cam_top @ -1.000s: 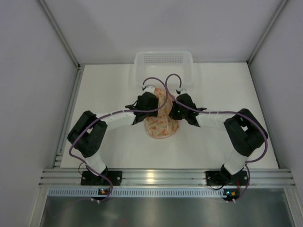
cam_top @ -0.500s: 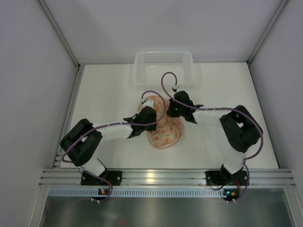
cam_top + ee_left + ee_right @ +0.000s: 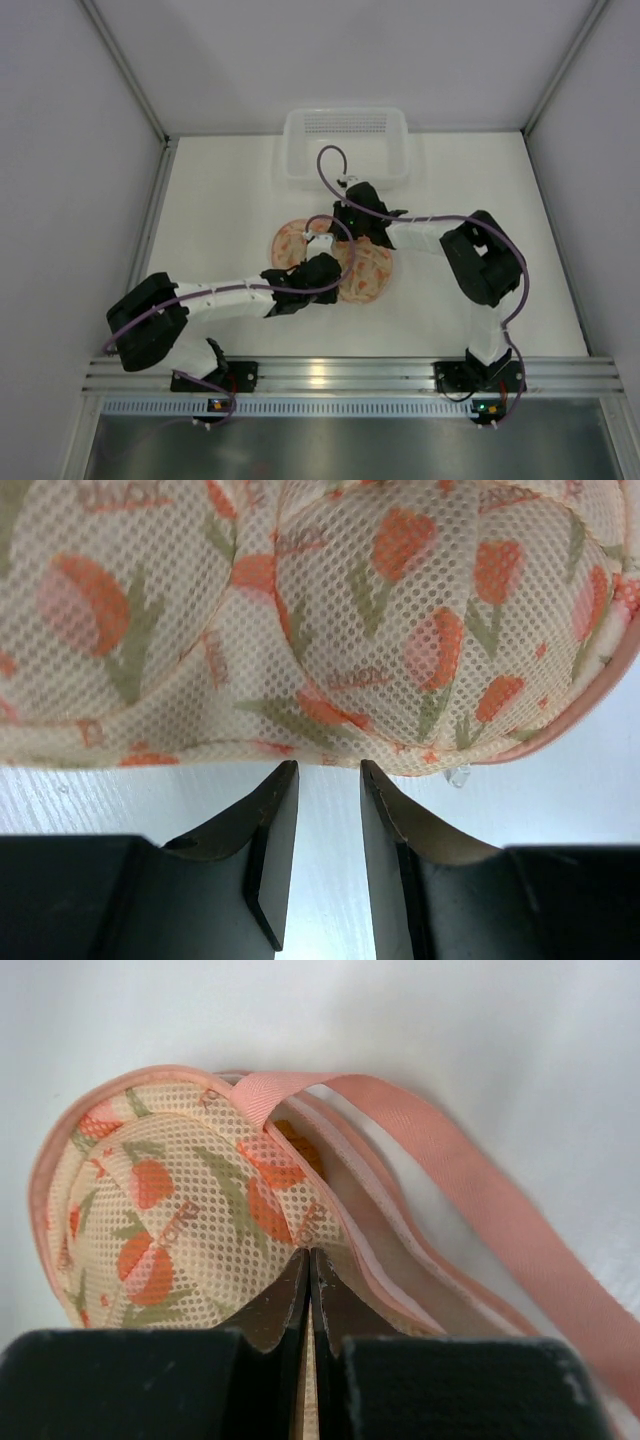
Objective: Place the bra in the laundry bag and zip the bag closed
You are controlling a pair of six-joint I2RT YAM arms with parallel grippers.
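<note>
- Laundry bag (image 3: 368, 272) now spread wider than a second ago, two lobes flat mid-worktop (image 3: 220, 200).
- Right tool (image 3: 309, 1260) pinching its mesh edge.
- Left tool (image 3: 328, 772) slightly spread, empty, just beside bag.

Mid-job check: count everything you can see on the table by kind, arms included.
Laundry bag: 1
White slotted basket: 1
Robot arms: 2, left arm and right arm
Total: 4
</note>
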